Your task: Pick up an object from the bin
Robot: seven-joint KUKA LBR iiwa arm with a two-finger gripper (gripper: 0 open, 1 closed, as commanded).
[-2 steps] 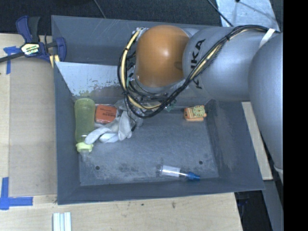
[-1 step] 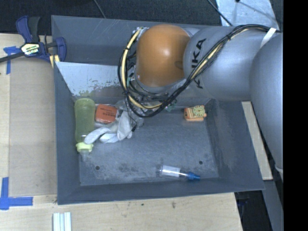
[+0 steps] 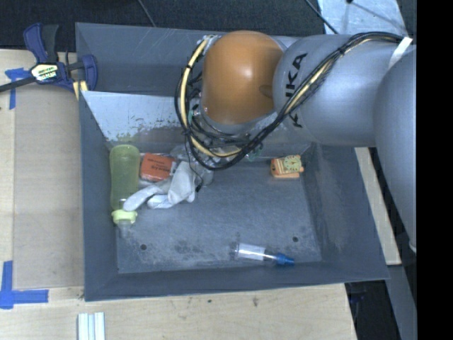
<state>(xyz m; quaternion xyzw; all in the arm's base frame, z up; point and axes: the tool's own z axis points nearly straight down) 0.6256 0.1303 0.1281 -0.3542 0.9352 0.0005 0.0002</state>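
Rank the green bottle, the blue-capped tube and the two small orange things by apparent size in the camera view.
1. green bottle
2. blue-capped tube
3. orange packet and orange toy: these look about alike, so they are not ranked.

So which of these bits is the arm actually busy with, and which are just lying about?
Likely in play: arm, crumpled white cloth and orange packet nearest its wrist.
Lying about: pale green bottle, small orange toy, clear tube with blue cap.

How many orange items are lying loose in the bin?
2: a flat orange packet at back left beside the green bottle, and a small orange piece at back right. The arm may hide more.
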